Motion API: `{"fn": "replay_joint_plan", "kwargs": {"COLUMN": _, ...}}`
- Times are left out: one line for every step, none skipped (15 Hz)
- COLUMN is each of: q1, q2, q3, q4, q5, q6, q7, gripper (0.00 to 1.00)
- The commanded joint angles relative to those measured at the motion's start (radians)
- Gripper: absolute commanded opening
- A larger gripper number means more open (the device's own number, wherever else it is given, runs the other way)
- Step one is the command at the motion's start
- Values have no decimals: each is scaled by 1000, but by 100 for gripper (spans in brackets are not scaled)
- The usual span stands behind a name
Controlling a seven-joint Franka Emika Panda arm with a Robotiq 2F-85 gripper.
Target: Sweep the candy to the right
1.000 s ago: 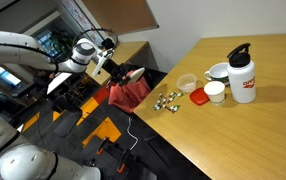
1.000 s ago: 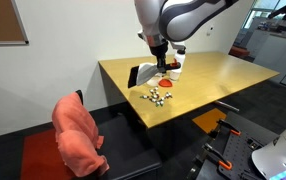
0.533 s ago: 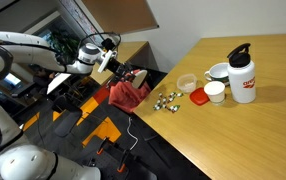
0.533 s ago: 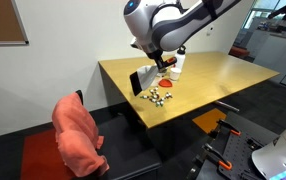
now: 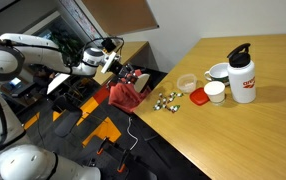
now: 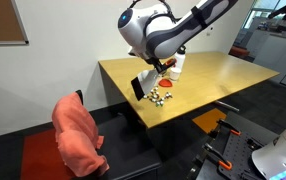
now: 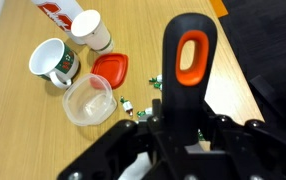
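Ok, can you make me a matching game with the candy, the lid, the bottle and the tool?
Things:
1 candy
2 lid
3 bottle
4 tool

Matches:
A held in the gripper
B red and flat
C has a black cap
D tiny, in a cluster

Pairs: 1-D, 2-B, 3-C, 4-A

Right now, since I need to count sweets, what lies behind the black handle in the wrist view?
A few candy pieces show on the table between the clear cup and the black handle. Any others behind it and the gripper holding it are covered.
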Motion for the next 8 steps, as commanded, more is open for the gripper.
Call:
{"fn": "replay_joint_plan", "kwargs": {"q1": -30, "q2": 22, "q3": 31, "q4": 28, "q5": 26, "q6": -24, "q7": -80, "gripper": 12}}
{"fn": "replay_joint_plan", "kwargs": {"q1": -37, "q2": 28, "q3": 34, "q4": 31, "q5": 33, "q6": -15, "q7": -104, "gripper": 12}}
{"fn": "replay_joint_plan", "kwargs": {"q1": -37, "q2": 37, "q3": 33, "q4": 38, "q5": 28, "q6": -19, "q7": -110, "gripper": 12}}
{"fn": "replay_joint_plan", "kwargs": {"q1": -36, "q2": 47, "q3": 31, "q4": 45, "q5": 24, "q6": -24, "q7": -110, "gripper": 12}}
{"fn": "replay_joint_plan", "kwargs": {"q1": -41, "q2": 57, "q3": 32, "q4": 53, "q5": 27, "q6": -20, "q7": -122, "gripper": 12}}
{"fn": "replay_joint_plan", "kwargs": {"q1": -42, "q2": 72, "q3": 28, "q4": 67, "q5": 29, "q6": -32, "q7": -118, "gripper": 12}}
{"fn": "replay_joint_plan", "kwargs": {"q1": -48, "q2": 87, "q3": 28, "q4": 80, "q5": 37, "q6": -31, "q7": -126, "gripper": 12}}
{"fn": "replay_joint_plan", "kwargs": {"q1": -52, "q2": 101, "q3": 27, "q4": 91, "q5": 42, "q6": -31, "q7": -132, "gripper": 12}}
